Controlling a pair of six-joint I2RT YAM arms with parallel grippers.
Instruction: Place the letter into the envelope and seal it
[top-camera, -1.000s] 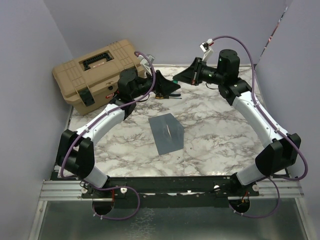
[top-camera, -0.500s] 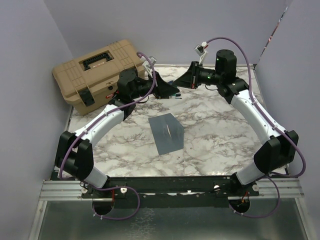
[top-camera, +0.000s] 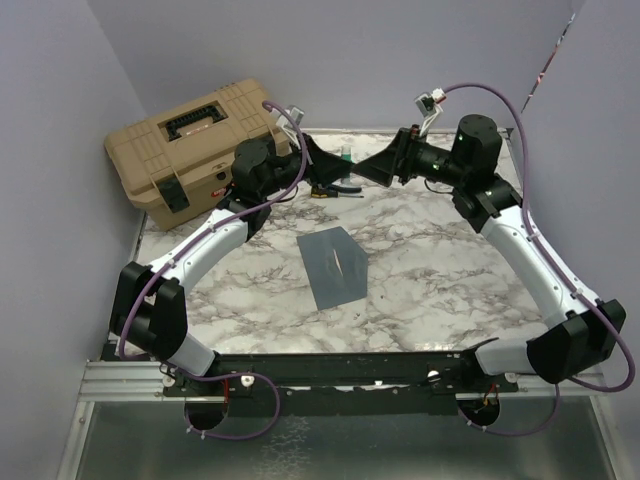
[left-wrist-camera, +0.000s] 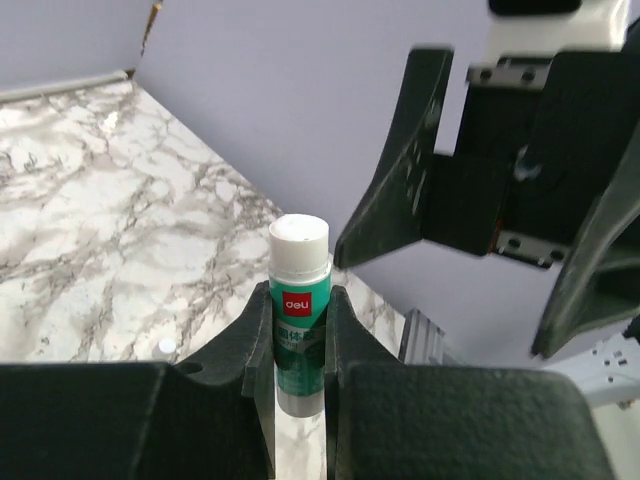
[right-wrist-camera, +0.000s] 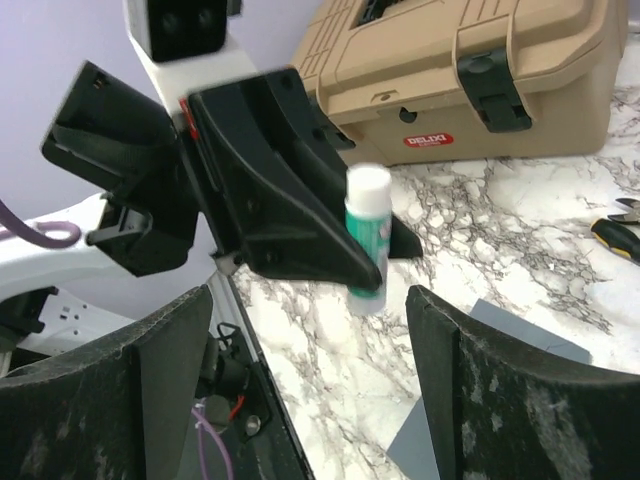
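Note:
The slate-blue envelope (top-camera: 335, 265) lies flat mid-table; one corner shows in the right wrist view (right-wrist-camera: 520, 335). The letter is hidden. At the back of the table, my left gripper (top-camera: 333, 172) (left-wrist-camera: 298, 300) is shut on a green glue stick (left-wrist-camera: 299, 290) with a white cap, holding it upright above the marble. My right gripper (top-camera: 378, 165) (right-wrist-camera: 310, 320) faces it with its jaws wide open and nothing between them. The glue stick (right-wrist-camera: 367, 235) stands just beyond its fingers, apart from them.
A tan toolbox (top-camera: 195, 150) (right-wrist-camera: 470, 70) sits at the back left, close behind the left gripper. A screwdriver with a yellow-black handle lies on the marble near the back edge. Purple walls close in the table on three sides.
The left jaws have shut on the glue stick. The right jaws have opened wide, and the right arm has drawn back to the right.

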